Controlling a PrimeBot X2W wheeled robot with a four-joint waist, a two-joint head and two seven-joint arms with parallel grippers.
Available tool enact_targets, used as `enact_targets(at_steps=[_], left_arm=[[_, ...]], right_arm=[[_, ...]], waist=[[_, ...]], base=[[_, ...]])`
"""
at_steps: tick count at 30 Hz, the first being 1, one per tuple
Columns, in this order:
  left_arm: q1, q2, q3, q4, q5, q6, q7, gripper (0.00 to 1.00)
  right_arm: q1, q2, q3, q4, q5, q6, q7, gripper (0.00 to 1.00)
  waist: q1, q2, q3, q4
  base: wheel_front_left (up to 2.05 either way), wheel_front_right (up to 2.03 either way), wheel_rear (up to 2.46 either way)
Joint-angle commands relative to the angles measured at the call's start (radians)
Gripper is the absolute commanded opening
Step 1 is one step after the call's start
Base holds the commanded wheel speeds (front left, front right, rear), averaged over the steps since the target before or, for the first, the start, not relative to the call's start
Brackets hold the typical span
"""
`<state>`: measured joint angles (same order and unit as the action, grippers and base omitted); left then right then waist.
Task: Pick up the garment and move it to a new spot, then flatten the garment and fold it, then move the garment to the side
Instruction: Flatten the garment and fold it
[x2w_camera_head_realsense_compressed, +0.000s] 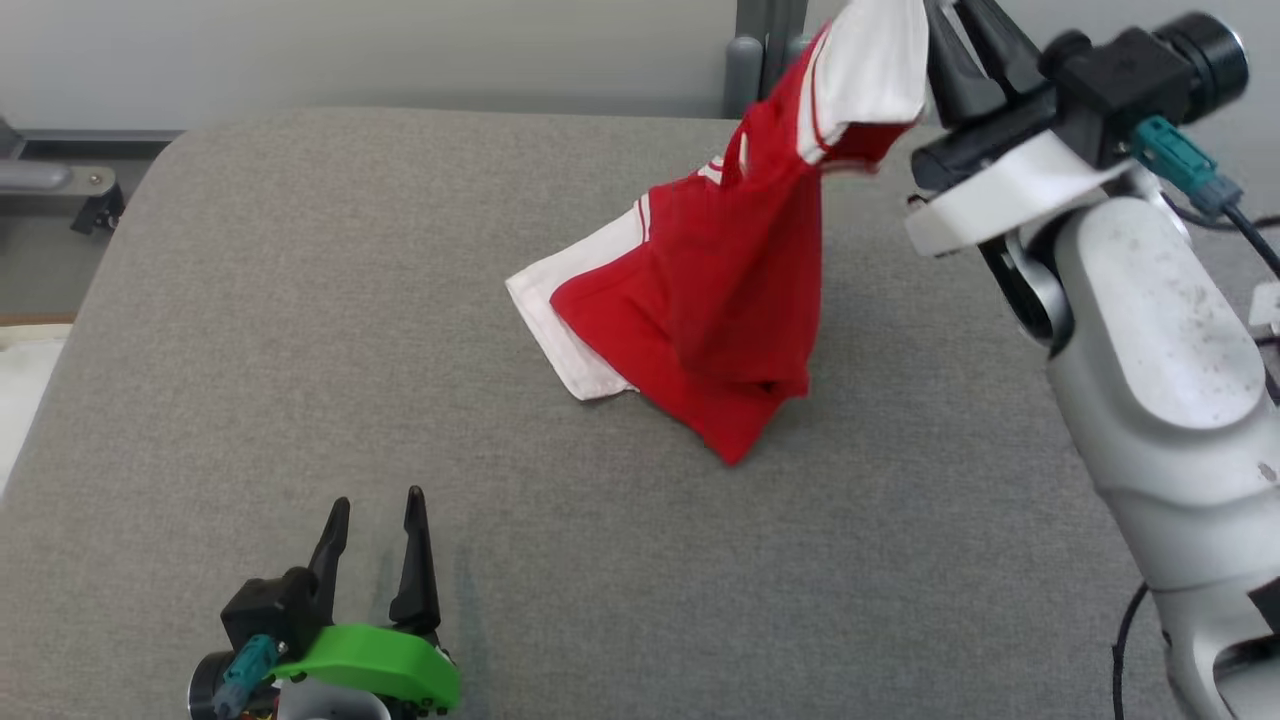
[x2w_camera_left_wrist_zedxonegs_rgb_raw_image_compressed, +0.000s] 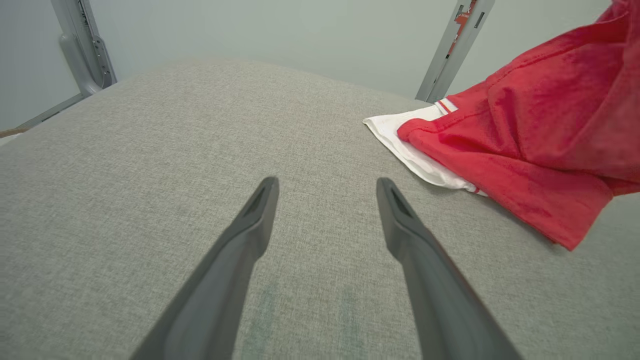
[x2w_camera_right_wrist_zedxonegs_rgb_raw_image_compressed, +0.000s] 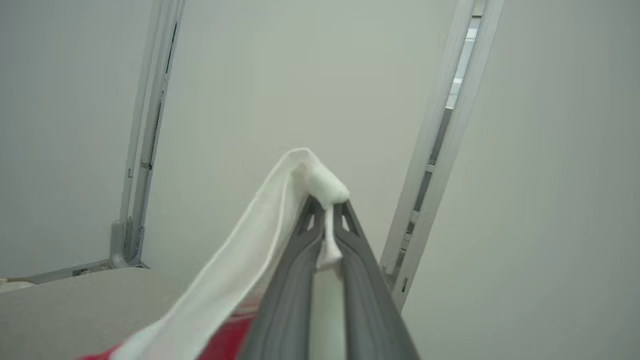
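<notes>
The garment (x2w_camera_head_realsense_compressed: 730, 290) is a red shirt with white sleeves and trim. Its top corner is lifted high at the upper right, while its lower part still trails on the grey cushion (x2w_camera_head_realsense_compressed: 300, 350). My right gripper (x2w_camera_head_realsense_compressed: 940, 15) is shut on a white sleeve edge (x2w_camera_right_wrist_zedxonegs_rgb_raw_image_compressed: 325, 200), pinched between its dark fingers (x2w_camera_right_wrist_zedxonegs_rgb_raw_image_compressed: 295, 280). At the lower left my left gripper (x2w_camera_head_realsense_compressed: 380, 505) stands open just above the cushion, nothing between its fingers (x2w_camera_left_wrist_zedxonegs_rgb_raw_image_compressed: 250, 230). In the left wrist view the garment (x2w_camera_left_wrist_zedxonegs_rgb_raw_image_compressed: 515, 155) lies off to the right.
The grey cushioned surface (x2w_camera_left_wrist_zedxonegs_rgb_raw_image_compressed: 150, 150) spreads wide around the garment. Metal frame posts (x2w_camera_head_realsense_compressed: 765, 40) stand behind the back edge against a pale wall. My right arm's white forearm (x2w_camera_head_realsense_compressed: 1150, 330) fills the right side.
</notes>
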<state>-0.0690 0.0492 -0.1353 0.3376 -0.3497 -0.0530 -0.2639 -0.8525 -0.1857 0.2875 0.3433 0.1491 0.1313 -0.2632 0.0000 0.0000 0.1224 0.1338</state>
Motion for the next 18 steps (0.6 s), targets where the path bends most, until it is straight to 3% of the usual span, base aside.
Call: enact_targets(at_steps=[1,5,12,18], left_arm=[[0.012,0.004,0.000,0.005,0.004,-0.001,0.000,1.00],[0.017,0.003,-0.011,0.013,0.002,-0.006,0.000,1.00],[-0.022,0.003,-0.041,0.031,-0.006,-0.002,0.000,1.00],[-0.016,0.003,-0.026,0.034,-0.008,0.006,0.000,1.00]], right_arm=[[-0.044,0.005,0.029,-0.003,0.008,-0.001,-0.002,0.00],[-0.215,0.033,0.134,0.047,0.025,-0.001,-0.002,0.00],[-0.460,0.071,0.154,0.157,0.004,-0.001,-0.002,0.00],[-0.449,0.026,0.130,0.133,0.022,-0.001,-0.002,0.00]], waist=[[0.0000,0.0000,-0.014,0.019],[0.0000,0.0000,-0.018,0.053],[0.0000,0.0000,-0.001,0.112],[0.0000,0.0000,0.018,0.094]], base=[[0.00,0.00,0.00],[0.00,0.00,0.00],[0.00,0.00,0.00],[0.00,0.00,0.00]])
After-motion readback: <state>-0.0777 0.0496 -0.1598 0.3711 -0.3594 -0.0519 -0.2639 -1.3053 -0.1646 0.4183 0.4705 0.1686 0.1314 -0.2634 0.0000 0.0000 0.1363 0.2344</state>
